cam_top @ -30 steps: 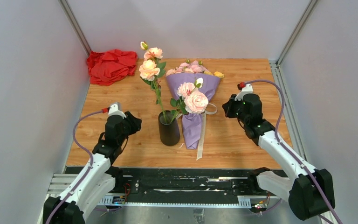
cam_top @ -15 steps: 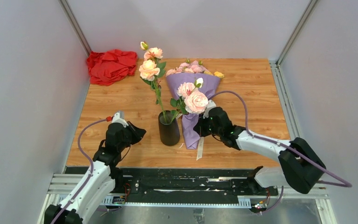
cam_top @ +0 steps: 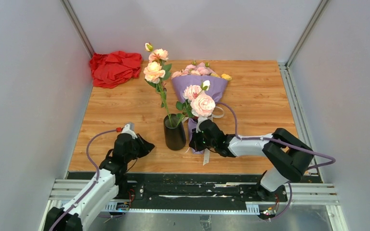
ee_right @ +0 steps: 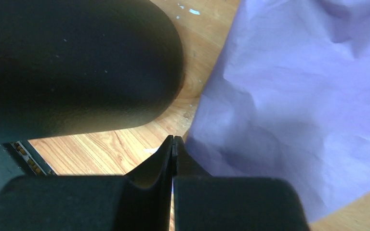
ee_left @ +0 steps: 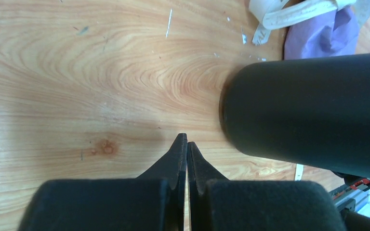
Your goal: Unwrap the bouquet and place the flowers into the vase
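The bouquet [cam_top: 207,87] lies on the table, a lilac paper cone [ee_right: 294,96] with a cream ribbon [ee_left: 294,12] and small pink and yellow flowers [cam_top: 198,70] at its far end. The black vase [cam_top: 175,138] stands just left of its narrow end and holds two taller rose stems. My left gripper [cam_top: 145,145] sits low on the wood left of the vase [ee_left: 313,115], shut and empty [ee_left: 187,140]. My right gripper [cam_top: 192,142] is low between the vase [ee_right: 77,62] and the paper, shut [ee_right: 173,138], its tips at the paper's edge with nothing seen between them.
A crumpled red cloth [cam_top: 115,68] lies at the far left corner. The tall pink roses [cam_top: 154,71] lean over the bouquet. Grey walls close in both sides, and a black rail [cam_top: 192,190] runs along the near edge.
My right arm has swung down and left from the table's right side to the bouquet's narrow end beside the vase. My left gripper has closed and dropped lower, a little nearer the vase.
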Robot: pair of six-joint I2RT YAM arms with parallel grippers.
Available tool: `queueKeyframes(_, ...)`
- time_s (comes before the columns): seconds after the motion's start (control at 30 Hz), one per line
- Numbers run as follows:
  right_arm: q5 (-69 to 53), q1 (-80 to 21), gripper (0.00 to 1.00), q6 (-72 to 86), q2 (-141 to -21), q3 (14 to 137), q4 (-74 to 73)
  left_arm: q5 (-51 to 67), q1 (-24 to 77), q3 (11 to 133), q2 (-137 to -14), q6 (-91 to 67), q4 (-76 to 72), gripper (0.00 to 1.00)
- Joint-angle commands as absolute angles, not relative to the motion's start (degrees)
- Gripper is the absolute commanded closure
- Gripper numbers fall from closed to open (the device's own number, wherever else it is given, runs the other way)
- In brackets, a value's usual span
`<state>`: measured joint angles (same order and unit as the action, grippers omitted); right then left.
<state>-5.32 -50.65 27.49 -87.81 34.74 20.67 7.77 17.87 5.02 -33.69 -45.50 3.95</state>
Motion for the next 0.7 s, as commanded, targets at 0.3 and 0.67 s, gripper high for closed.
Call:
queueKeyframes(0.3, -5.37, -53.13, 1.00, 30.28, -95.71, 37.74, 26.03, 3.04, 23.38, 6.74, -41.77, -44.88, -1.28, 1.00)
queueKeyframes(0.67, -6.61, -53.17, 1.00, 30.37, -99.30, 40.37, 27.07, 1.49, 23.38, 9.88, -46.43, -44.14, -3.01, 1.00)
